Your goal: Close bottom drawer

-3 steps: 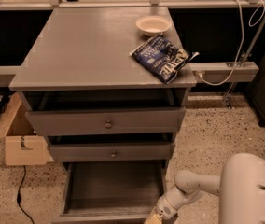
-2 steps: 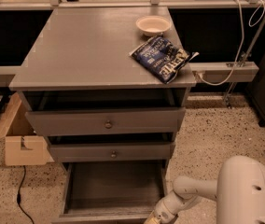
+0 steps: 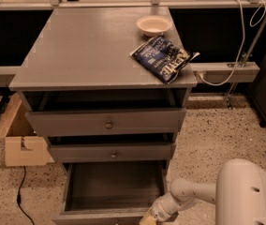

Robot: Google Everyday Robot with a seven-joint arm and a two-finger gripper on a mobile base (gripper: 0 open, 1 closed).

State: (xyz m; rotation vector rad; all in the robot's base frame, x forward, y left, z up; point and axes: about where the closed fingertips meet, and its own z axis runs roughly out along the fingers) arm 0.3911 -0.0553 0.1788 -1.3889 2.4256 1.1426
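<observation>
The bottom drawer (image 3: 112, 186) of the grey cabinet is pulled far out, its grey inside showing; its front runs along the bottom edge of the view and its knob is cut off. My gripper (image 3: 149, 218) is at the drawer's front right corner, at the very bottom edge of the view, with the white arm (image 3: 194, 193) reaching in from the right. The middle drawer (image 3: 113, 152) and the wider top drawer (image 3: 107, 122) stand slightly out.
On the cabinet top (image 3: 86, 50) lie a white bowl (image 3: 153, 24) and a dark blue snack bag (image 3: 163, 57). A cardboard box (image 3: 18, 137) sits on the floor at the left. A grey rail with a cable (image 3: 224, 71) juts at the right.
The arm has shifted slightly; the gripper stays at the drawer's front right corner. The drawer looks as far out as before.
</observation>
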